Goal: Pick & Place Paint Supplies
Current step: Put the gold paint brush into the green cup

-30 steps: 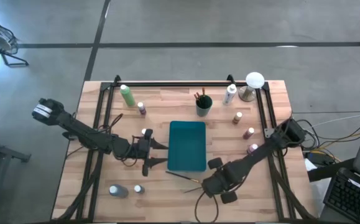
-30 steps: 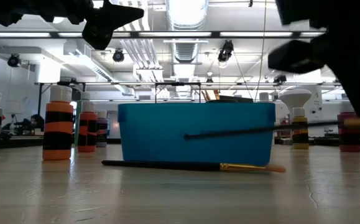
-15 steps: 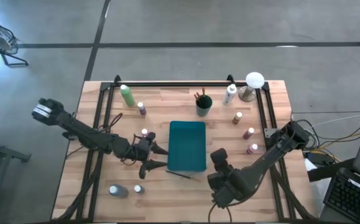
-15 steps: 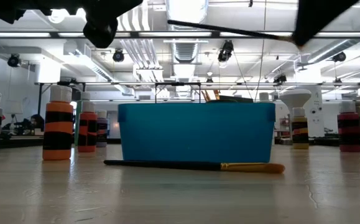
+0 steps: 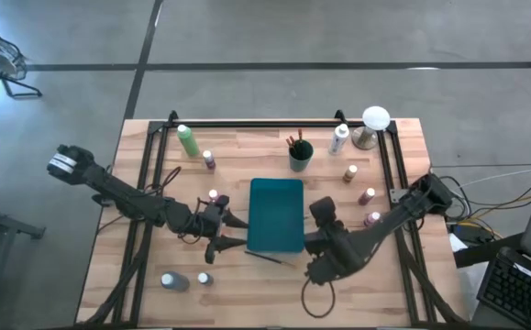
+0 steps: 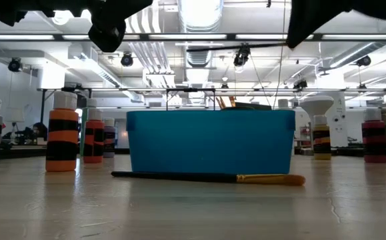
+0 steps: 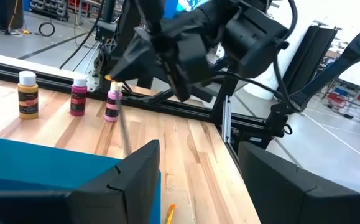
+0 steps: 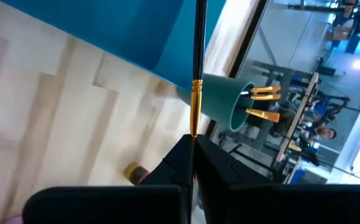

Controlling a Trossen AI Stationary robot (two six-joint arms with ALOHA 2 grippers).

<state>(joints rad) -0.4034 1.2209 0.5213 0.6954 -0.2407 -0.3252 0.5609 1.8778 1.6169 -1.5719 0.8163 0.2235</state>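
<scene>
A teal tray, a black-handled brush with gold ferrule, an orange-and-black striped bottle, pale wooden table.

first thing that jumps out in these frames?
The right gripper, lifted above the table just right of the teal tray, is pinching a thin black brush with a gold band. A second brush lies flat on the wood in front of the tray. The left gripper hangs open at the tray's left edge.

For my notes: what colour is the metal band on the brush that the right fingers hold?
Gold, on the brush; the right wrist view shows it best.
</scene>
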